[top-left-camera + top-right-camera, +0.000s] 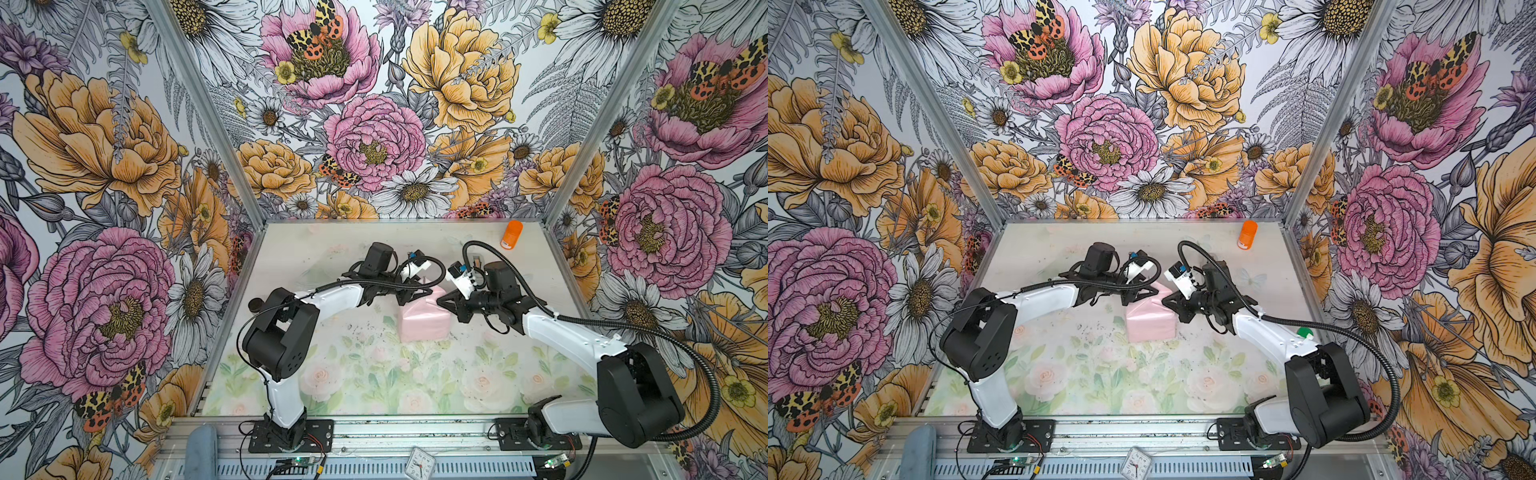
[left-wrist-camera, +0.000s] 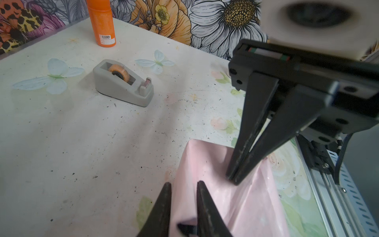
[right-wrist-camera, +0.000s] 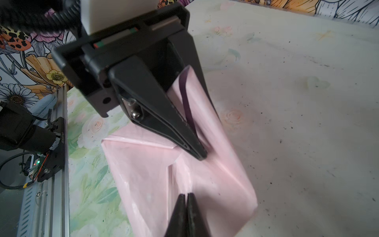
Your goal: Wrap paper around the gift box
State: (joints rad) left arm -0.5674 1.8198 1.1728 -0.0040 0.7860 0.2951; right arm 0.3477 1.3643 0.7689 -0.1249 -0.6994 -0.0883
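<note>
The paper sits as a pale pink parcel at the middle of the tabletop, between the two arms. The gift box itself is hidden under it, so I judge its place only from the squarish block the wrap makes. The sheet is thin, light and glossy. It will likely crease and slip easily, and tear if dragged, while the box beneath gives something stiff to press against. The best hold looks to be on a free flap edge or a folded ridge, not on the flat faces. The left gripper has its jaws a little apart, with an upright flap standing between them; a strip of the purple face shows along that flap's edge. The right gripper is closed, tips on a crease on top of the parcel, and I cannot tell whether it pinches any paper. The parcel's long axis appears to run near to far, with the unfinished flap end pointing far, towards the tape dispenser.
</note>
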